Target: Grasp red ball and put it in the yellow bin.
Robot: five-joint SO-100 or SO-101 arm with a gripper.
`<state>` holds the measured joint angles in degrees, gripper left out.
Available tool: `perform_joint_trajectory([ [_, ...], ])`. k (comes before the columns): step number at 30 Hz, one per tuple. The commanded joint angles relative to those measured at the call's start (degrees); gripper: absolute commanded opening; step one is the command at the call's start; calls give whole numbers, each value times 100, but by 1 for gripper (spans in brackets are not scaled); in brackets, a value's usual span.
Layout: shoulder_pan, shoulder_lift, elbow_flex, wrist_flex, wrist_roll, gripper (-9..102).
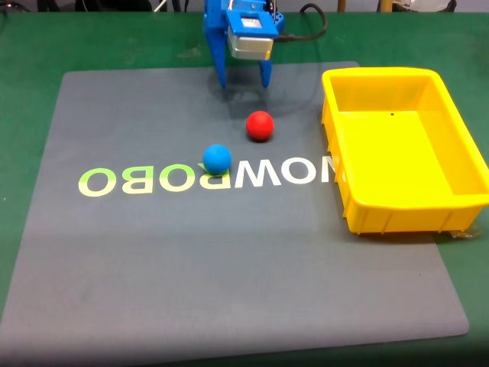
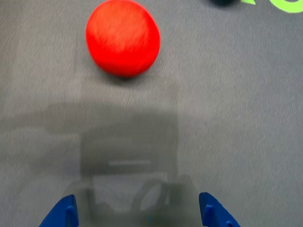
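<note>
1. Fixed view shows the blue gripper hanging at the far edge of the grey mat, its two fingers pointing down and spread apart with nothing between them.
2. The red ball sits on the mat a little nearer the camera than the gripper, clear of it and not yet touched.
3. A blue ball lies just beside the red one, to its left and nearer the camera in this view; the two look close but apart.
4. The yellow bin stands on the right side of the mat, well apart from both balls, and it looks empty inside.
5. From the wrist view, the two blue fingertips poke in at the bottom corners, wide open, with the red ball ahead near the top and bare mat between.
6. My read: nothing of the task is done yet. The arm is lined up roughly behind the ball, so the reach, the closing of the fingers, the carry to the bin and the drop are all left.
</note>
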<state>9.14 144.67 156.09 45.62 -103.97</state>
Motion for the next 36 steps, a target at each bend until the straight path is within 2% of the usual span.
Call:
perform_joint_trajectory([
  [1,44,-703,-791,-352,141,31],
  [13,-246,-2224,-1608,-1134,290,31],
  [25,-492,-3454,-2294,-1573,563,31],
  [36,-677,-4359,-3076,-1608,747,31],
])
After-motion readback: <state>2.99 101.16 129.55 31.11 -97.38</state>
